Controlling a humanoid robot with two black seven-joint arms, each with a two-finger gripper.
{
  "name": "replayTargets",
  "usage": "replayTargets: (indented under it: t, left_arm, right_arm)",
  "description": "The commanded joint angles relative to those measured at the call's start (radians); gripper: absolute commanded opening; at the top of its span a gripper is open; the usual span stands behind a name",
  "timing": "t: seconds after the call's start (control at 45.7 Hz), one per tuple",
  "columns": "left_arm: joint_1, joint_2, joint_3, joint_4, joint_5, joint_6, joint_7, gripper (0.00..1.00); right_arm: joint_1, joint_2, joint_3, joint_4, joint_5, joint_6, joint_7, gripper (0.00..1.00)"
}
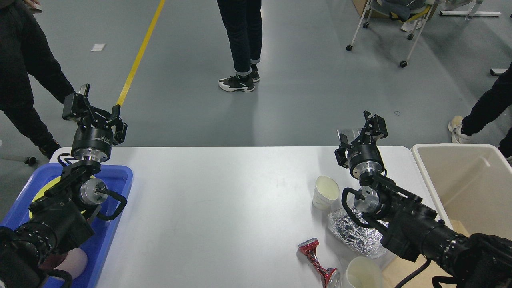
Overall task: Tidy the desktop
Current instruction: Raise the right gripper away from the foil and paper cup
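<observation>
White tabletop (224, 208) fills the lower middle of the head view, mostly bare; the litter sits bunched toward its right end, beside the beige bin (460, 184) that stands off the tabletop's right edge. Litter: upright paper cup (326, 192), crumpled foil wrapper (352, 236) just behind it toward the robot and partly under the right arm, crushed red can (316, 256) lying on its side, second paper cup (362, 274) at the tabletop's near edge. Blue tray (116, 176) overlaps the tabletop's left end, something yellow inside, mostly hidden by the left arm. Right pincer (362, 130) raised over the tabletop's far edge, fingers apart, empty. Left pincer (94, 108) raised above the tray's far end, fingers apart, empty. Nothing grasped yet, so tidying looks barely begun. Risks: right forearm hangs low over foil and cups, so a reach could sweep the cup over or shove the can off the near edge; thin cup may crush under a hard squeeze; foil may slip.
</observation>
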Motion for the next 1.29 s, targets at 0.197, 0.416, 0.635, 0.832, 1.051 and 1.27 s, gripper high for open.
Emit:
replayTargets:
  t: [0.197,0.416,0.635,0.832,1.051,1.27]
  left_arm:
    - [0.001,0.0,0.0,0.0,0.0,0.001,0.0,0.96]
    - [0.001,0.0,0.0,0.0,0.0,-0.001,0.0,0.96]
    - [0.001,0.0,0.0,0.0,0.0,0.001,0.0,0.96]
    - [0.001,0.0,0.0,0.0,0.0,0.001,0.0,0.96]
    - [0.001,0.0,0.0,0.0,0.0,-0.001,0.0,0.96]
    - [0.001,0.0,0.0,0.0,0.0,-0.001,0.0,0.96]
  right_arm:
    - [0.085,-0.055,0.025,0.002,0.003,0.001,0.0,1.0]
    - [0.073,-0.145,0.226,-0.007,0.006,-0.002,0.0,1.0]
    - [0.085,-0.148,0.275,-0.058,0.005,0.001,0.003,1.0]
    - [0.083,-0.161,0.281,-0.058,0.005,-0.002,0.003,1.0]
    - [0.082,-0.2,0.272,-0.052,0.003,0.004,0.003,1.0]
    - [0.048,-0.237,0.269,-0.066,0.003,0.003,0.003,1.0]
